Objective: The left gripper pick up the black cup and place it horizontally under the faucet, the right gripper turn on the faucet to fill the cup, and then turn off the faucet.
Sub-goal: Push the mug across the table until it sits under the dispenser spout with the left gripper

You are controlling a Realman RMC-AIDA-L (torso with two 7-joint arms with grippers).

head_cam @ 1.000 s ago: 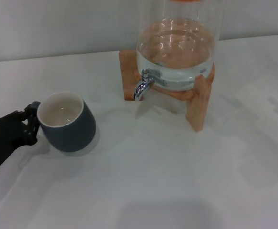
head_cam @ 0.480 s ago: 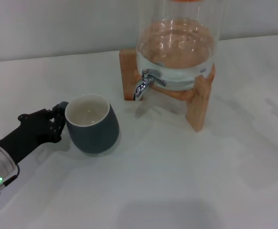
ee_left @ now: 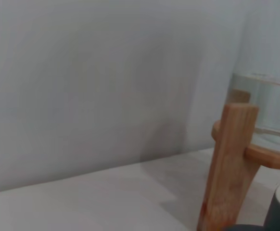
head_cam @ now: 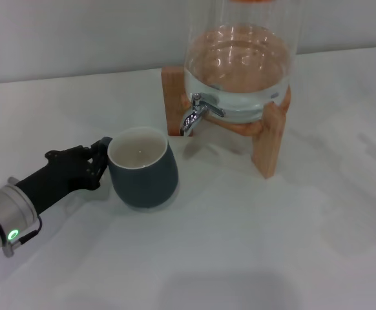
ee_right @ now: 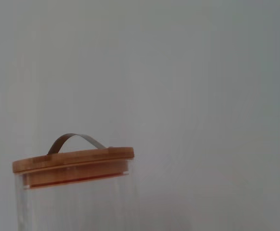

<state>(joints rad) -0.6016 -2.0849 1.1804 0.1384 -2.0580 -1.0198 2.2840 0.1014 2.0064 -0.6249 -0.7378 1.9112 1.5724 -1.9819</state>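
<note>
The left claw (head_cam: 101, 161) pinches the handle side of the black cup (head_cam: 144, 169), which is upright, near-left of the faucet (head_cam: 192, 116) and not yet beneath it. Such a thin grip could let the cup twist or bump the wooden stand (head_cam: 269, 139). White tabletop (head_cam: 252, 245); plain grey wall beyond.

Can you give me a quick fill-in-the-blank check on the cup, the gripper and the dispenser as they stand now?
1. The left gripper is at the handle side of the black cup, which stands ____.
2. The black cup's inside looks ____ of water.
3. The faucet sits at the base of a glass jar on a ____ stand.
4. The jar's lid is made of ____.

Missing words: upright; empty; wooden; wood
</note>
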